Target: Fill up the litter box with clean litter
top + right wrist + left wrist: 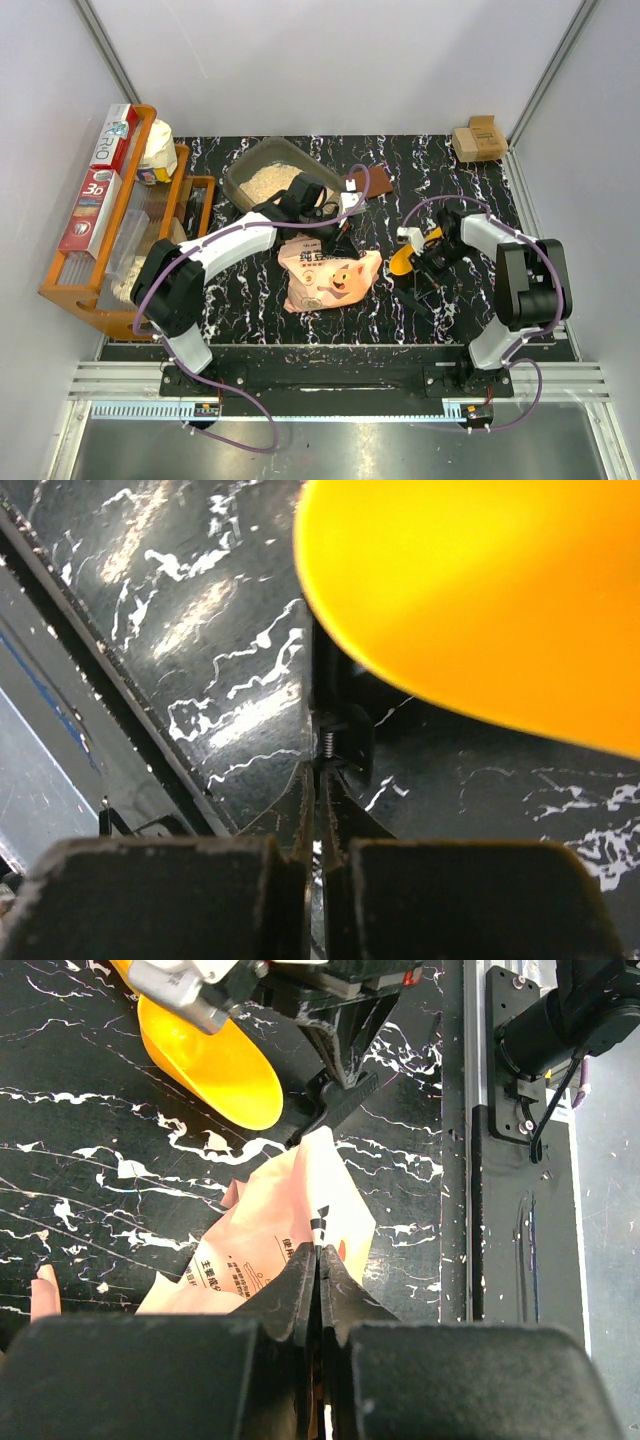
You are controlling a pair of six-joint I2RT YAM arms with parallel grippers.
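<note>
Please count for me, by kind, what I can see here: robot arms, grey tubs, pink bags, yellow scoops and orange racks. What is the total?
Robot arms: 2, left arm and right arm
Grey tubs: 1
Pink bags: 1
Yellow scoops: 1
Orange racks: 1
Total: 6

Bright, even light from above
Glare streaks the glossy black surface (200, 610); the yellow scoop (480, 590) looms soft-edged, close to the right wrist lens
</note>
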